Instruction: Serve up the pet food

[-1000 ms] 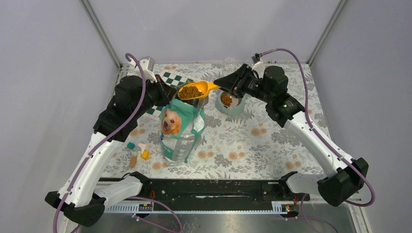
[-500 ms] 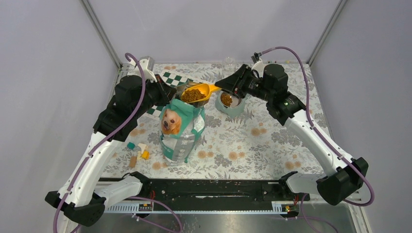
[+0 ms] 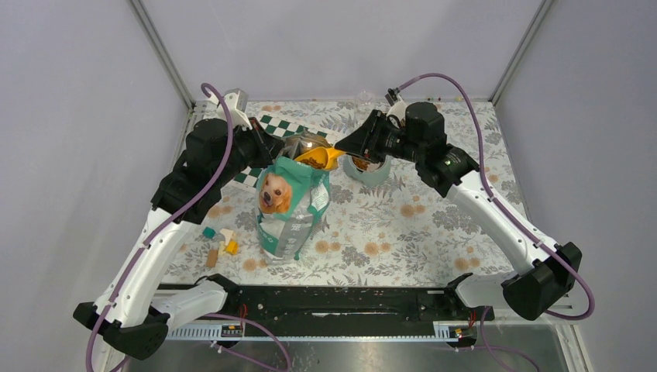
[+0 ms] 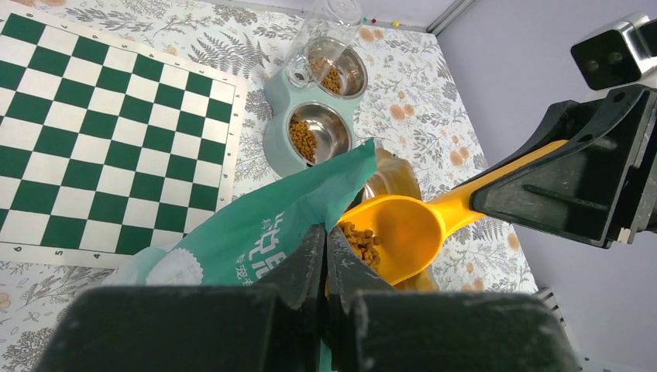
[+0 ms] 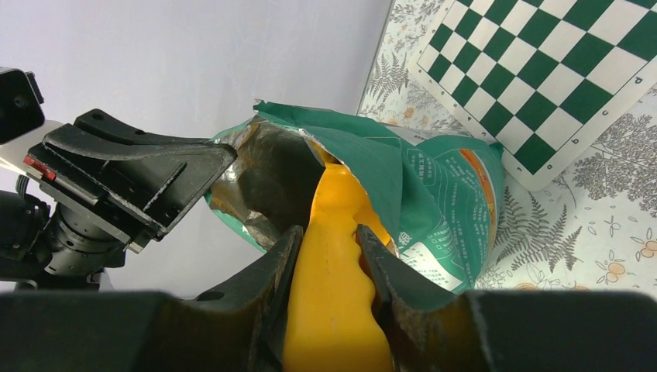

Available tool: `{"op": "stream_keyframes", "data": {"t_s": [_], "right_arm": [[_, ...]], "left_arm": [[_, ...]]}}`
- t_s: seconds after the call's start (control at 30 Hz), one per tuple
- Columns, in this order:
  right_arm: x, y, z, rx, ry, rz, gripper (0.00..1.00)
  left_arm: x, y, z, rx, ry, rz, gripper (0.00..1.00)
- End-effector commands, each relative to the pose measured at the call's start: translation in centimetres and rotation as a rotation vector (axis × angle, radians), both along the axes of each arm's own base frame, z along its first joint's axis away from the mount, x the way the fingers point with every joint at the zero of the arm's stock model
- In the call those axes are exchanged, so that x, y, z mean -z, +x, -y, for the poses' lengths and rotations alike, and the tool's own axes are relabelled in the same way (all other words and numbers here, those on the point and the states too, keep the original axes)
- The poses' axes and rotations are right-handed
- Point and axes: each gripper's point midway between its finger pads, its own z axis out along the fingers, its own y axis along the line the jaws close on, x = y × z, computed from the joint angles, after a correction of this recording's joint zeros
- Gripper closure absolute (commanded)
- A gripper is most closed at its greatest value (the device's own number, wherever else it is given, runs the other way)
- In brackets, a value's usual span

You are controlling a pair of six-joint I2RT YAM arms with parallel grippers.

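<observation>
The teal bag (image 3: pixel 290 205) stands upright mid-table, and my left gripper (image 4: pixel 326 231) is shut on its top rim, holding the mouth open. My right gripper (image 5: pixel 325 232) is shut on the handle of the orange scoop (image 4: pixel 395 229). The scoop's bowl is tipped into the bag's mouth. A small heap of pet food (image 4: pixel 360 242) lies in the scoop. More pet food sits in both steel bowls of the pale green feeder (image 4: pixel 273 143), which stands just behind the bag. In the top view the right gripper (image 3: pixel 346 143) hangs over the feeder (image 3: pixel 370 174).
A green-and-white chessboard (image 3: pixel 279 125) lies at the back left, partly under the left arm. Small toy blocks (image 3: pixel 221 244) lie left of the bag. A clear bottle (image 4: pixel 331 14) stands on the feeder's far end. Frame posts stand at the back corners.
The right gripper has turned and moved lower with the scoop, whose bowl has tipped from level above the bag into its mouth. Less pet food shows in it. The left gripper kept its hold.
</observation>
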Motion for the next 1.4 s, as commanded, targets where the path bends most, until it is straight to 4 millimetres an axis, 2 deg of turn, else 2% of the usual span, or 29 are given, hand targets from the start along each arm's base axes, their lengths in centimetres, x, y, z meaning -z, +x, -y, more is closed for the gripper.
{"op": "stream_keyframes", "data": {"t_s": [0.0,0.4,0.6,0.83,1.07,1.37], "right_arm": [[-2.2,0.2,0.2,0.004,-0.005,0.088,1.00],[-2.6,0.4,-0.6,0.009,0.099,0.030,1.00],[-3.3,0.6,-0.3,0.035,0.154,0.008,1.00],[-4.7,0.9,0.9,0.098,0.268,0.000,1.00],[-7.4,0.9,2.7,0.135,0.397,0.023,1.00],[-7.1,0.1,3.4,0.111,0.433,0.022,1.00]], "left_arm": [[-6.3,0.5,0.6,0.011,-0.124,0.181,1.00],[-6.7,0.7,0.0,-0.017,-0.101,0.187,1.00],[-7.0,0.4,-0.2,-0.015,-0.093,0.198,1.00],[-6.4,0.5,-1.1,-0.059,-0.073,0.193,1.00],[-5.6,0.5,-0.9,-0.055,-0.088,0.180,1.00],[-5.8,0.4,-0.9,-0.058,-0.102,0.190,1.00]]}}
